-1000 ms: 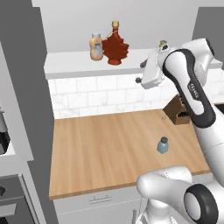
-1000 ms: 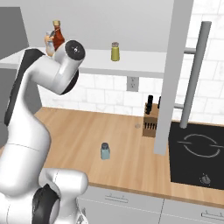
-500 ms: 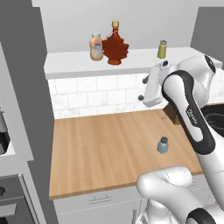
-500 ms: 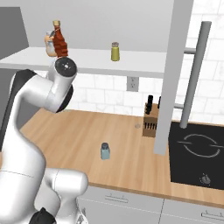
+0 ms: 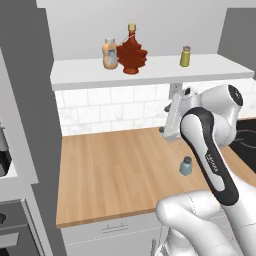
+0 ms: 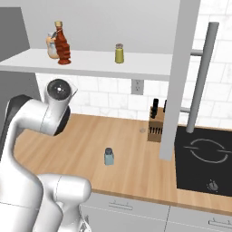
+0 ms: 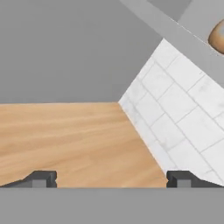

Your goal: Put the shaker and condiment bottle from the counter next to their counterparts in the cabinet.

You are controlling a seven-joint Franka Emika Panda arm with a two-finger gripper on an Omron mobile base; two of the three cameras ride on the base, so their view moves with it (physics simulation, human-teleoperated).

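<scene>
The dark red maple-leaf condiment bottle stands on the white cabinet shelf, right beside the orange rounded bottle. Further right on the shelf is the yellow-olive shaker. The pale blue-grey shaker stands upright on the wooden counter. My gripper is open and empty. It hangs below the shelf, over the counter's back, up and left of the shaker.
A dark knife block stands against the tiled wall. The black cooktop lies at the right. A grey panel comes down beside the block. A grey wall bounds the counter's left end.
The arm has swung down from shelf height to below the shelf, over the counter. The gripper stays open. The bottles and both shakers have not moved.
</scene>
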